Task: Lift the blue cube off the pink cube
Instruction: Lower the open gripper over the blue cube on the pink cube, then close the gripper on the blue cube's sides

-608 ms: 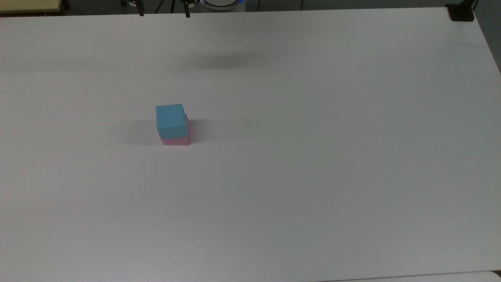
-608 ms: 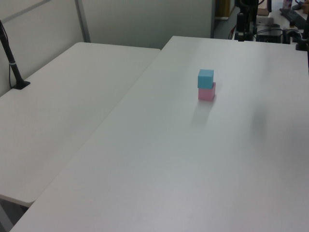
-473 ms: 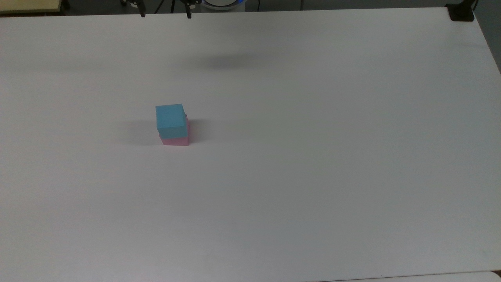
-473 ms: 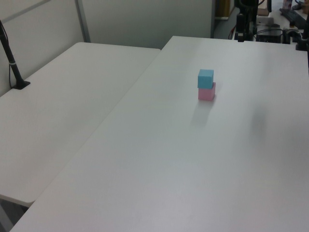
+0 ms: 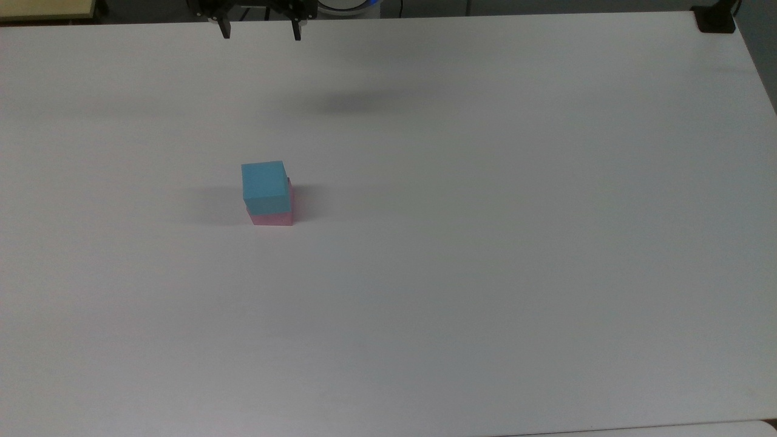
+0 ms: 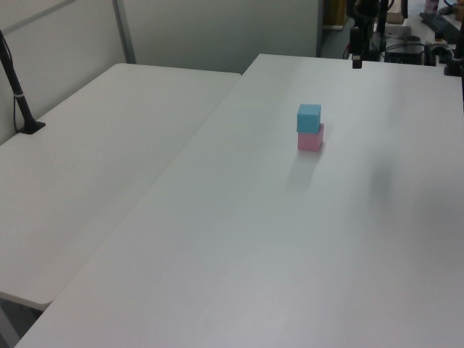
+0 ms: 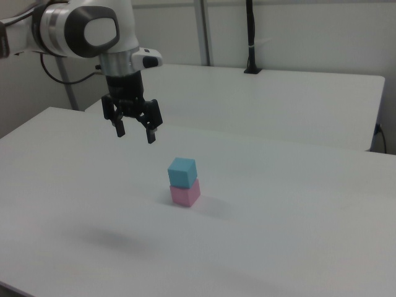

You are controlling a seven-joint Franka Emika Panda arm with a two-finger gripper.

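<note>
Hanging in the air above the white table, the gripper points straight down with its two black fingers spread wide and nothing between them. From the right view, the white arm reaches in from the right view's upper left, bends at a rounded joint and drops vertically to the black hand. That hand sits up and to the right view's left of the stack, well apart from it and higher than its top. In the top view the gripper pokes in at the far edge of the table, its fingertips apart.

On the table the blue cube rests squarely on the pink cube, slightly offset in the top view, where the blue cube covers most of the pink cube.
</note>
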